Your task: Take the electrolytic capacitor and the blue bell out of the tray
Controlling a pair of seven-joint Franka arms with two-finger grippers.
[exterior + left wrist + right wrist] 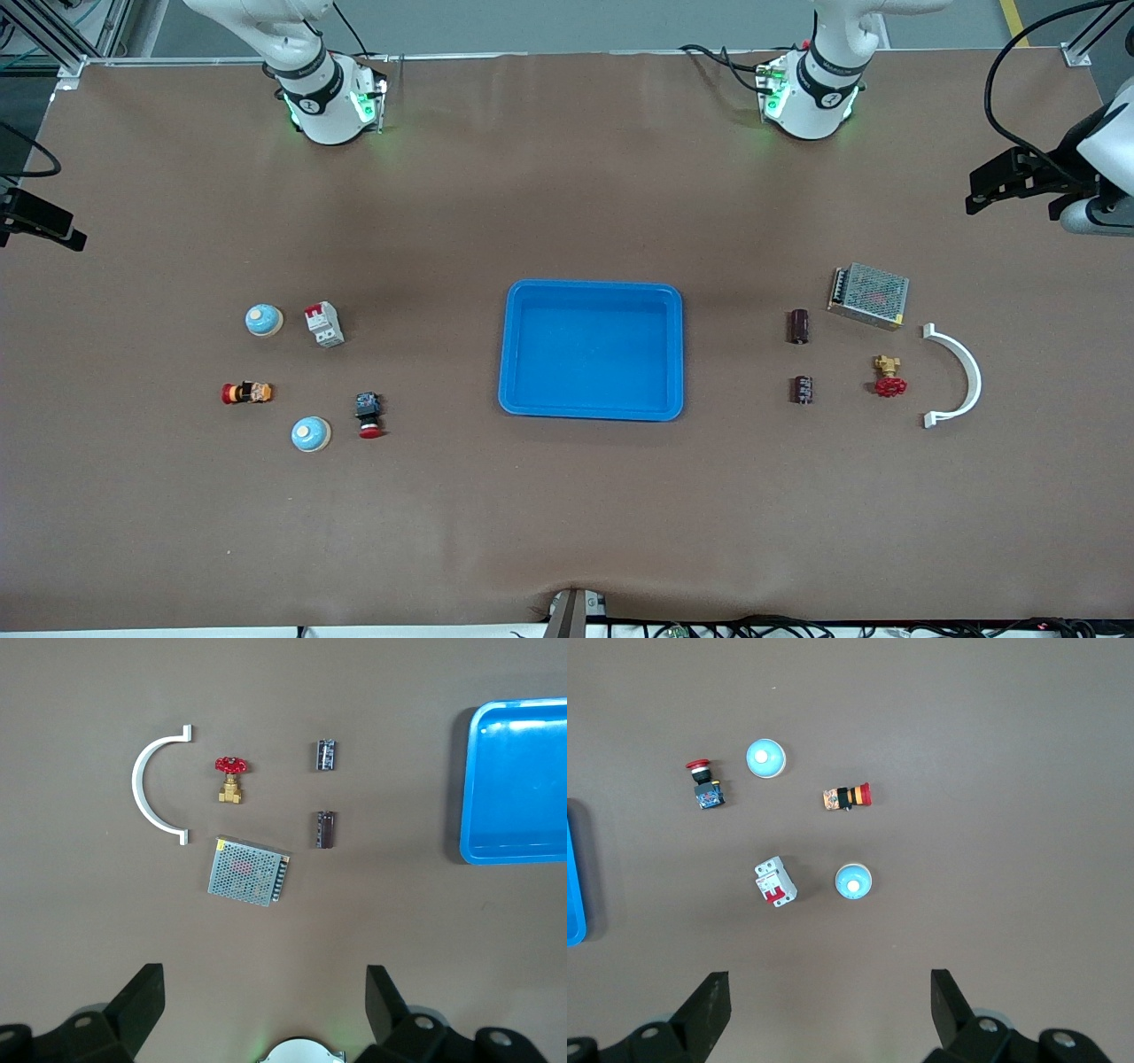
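Tray sits empty mid-surface, nothing inside it. Two capacitors already lie on the bare surface toward the left arm's end, well apart from the tray rim, one nearer the front camera than the other. Two blue bells stand toward the right arm's end, also out of the tray. By the look of it the removal is done, or the scene does not match the task.

Risks from here, as judgement:
- No target in the tray, so a reach could go for a wrong part; the duplicates make it ambiguous.
- Clutter beside the capacitors: mesh power supply, red-handled valve, white curved bracket. A sloppy descent could knock these.
- Bells have close neighbours: breaker just beside one, red pushbutton near the other, a small red-and-orange part between them. Domed bell tops could slip out of a pinch.
- Capacitors lie on their sides and may roll if nudged.

Left gripper hovers over the surface by the power supply, fingers spread wide, holding nothing, touching nothing. Right gripper hovers over the surface by the breaker and bell, fingers equally wide apart, empty. Both arms wait.
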